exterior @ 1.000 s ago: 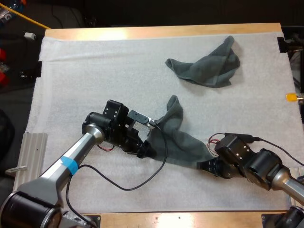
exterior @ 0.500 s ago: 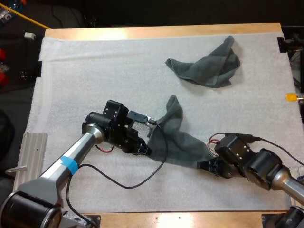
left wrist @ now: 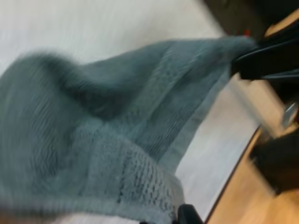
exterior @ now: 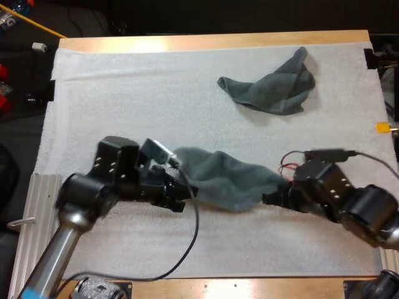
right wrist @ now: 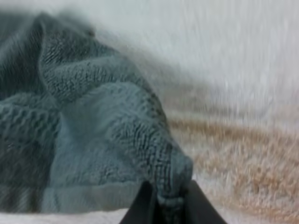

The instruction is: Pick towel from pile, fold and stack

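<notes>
Above the mat [exterior: 124,93], the towel [exterior: 224,182] now stretches out for folding, its ends pinched by the right gripper [right wrist: 169,205] and, seemingly, the left gripper [exterior: 182,190]

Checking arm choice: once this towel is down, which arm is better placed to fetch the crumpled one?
Right, probably: the crumpled towel lies far right, nearer the right pincer than the left pincer. Both now grip the stretched towel.

The right gripper [right wrist: 169,203] is pinching a bunched corner of the towel [right wrist: 84,140], its black fingers [right wrist: 140,207] pressing from both sides. The rest of the towel is bunching in thick folds beyond them, with the white mat [right wrist: 224,51] showing behind.
</notes>
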